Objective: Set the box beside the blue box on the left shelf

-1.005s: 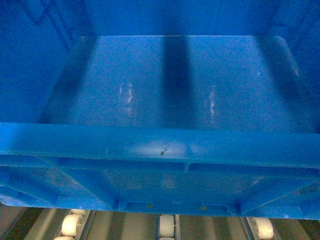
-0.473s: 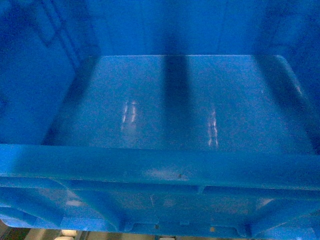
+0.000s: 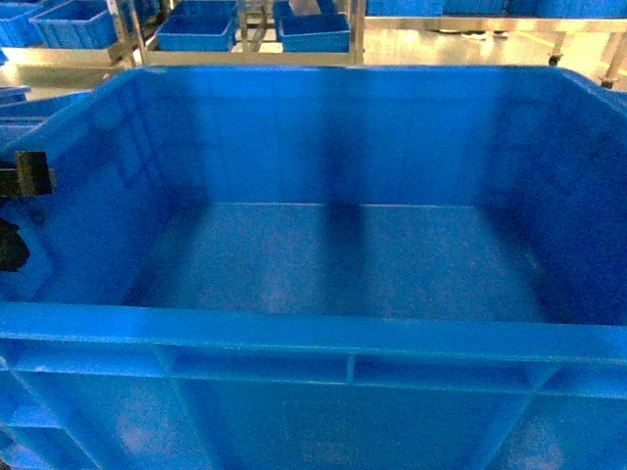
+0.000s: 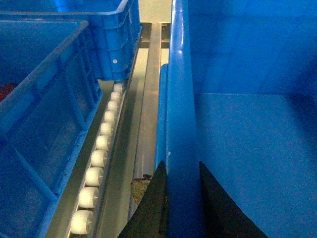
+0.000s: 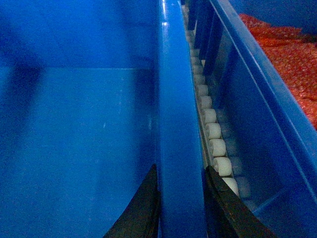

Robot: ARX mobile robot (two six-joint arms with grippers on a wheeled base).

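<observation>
Box [image 3: 333, 255] sat between neighbouring crates [image 4: 44, 114] on the shelf's roller lanes [image 4: 101, 148], empty inside. Left tool [image 4: 182, 191] pinched its left rim; right tool [image 5: 181, 198] pinched its right rim, fingers either side of each wall. It looked stiff, bulky and light, with slick plastic; the thick rims at mid-length seemed the safest hold.

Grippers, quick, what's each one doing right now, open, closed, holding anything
Left gripper: shut on the box's left rim, one finger each side.
Right gripper: shut on the box's right rim, same way.
</observation>
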